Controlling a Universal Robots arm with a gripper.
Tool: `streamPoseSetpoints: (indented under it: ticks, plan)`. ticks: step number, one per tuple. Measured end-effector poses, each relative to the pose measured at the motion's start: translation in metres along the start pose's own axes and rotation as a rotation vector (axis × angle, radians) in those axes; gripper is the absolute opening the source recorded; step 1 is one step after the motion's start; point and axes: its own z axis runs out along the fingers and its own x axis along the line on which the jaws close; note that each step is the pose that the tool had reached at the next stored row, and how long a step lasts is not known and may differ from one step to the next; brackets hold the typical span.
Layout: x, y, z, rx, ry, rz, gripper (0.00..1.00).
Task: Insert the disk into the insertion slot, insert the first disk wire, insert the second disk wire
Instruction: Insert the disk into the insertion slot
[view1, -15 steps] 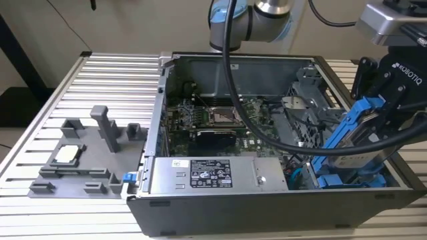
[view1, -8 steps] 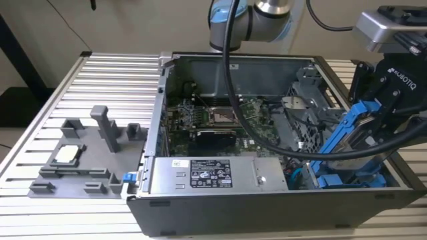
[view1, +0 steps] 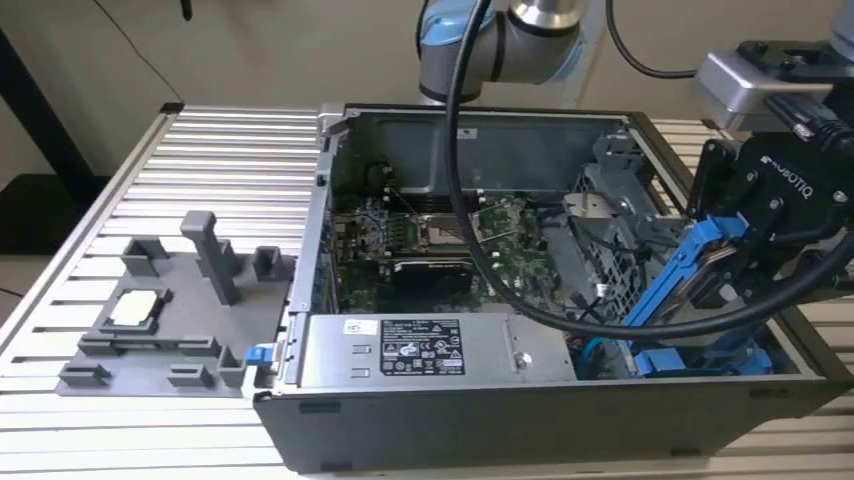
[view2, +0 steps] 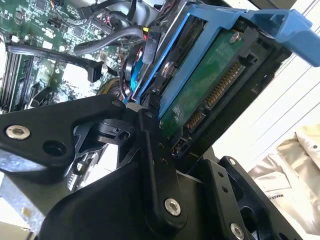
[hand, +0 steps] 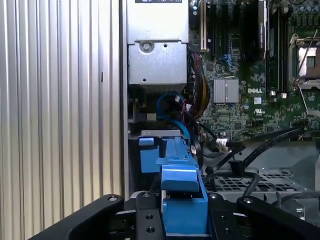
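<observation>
While the black two-fingered pincer (view1: 731, 265) pinches it from both sides, the flat silver-grey disk (view1: 674, 285) in its bright blue plastic frame hangs steeply tilted. Its lower end dips into the open dark grey computer case (view1: 534, 420), at the case corner towards the exterior view's right. The case stands on the ribbed aluminium tabletop (view1: 214, 140), beside a grey plastic fixture (view1: 174, 340).
</observation>
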Motion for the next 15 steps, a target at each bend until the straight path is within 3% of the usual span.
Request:
streamPoseSetpoints:
  ticks: [15]
  plan:
    - [-0.0001,-0.0023,0.0261,0.0,0.0,0.0,0.33]
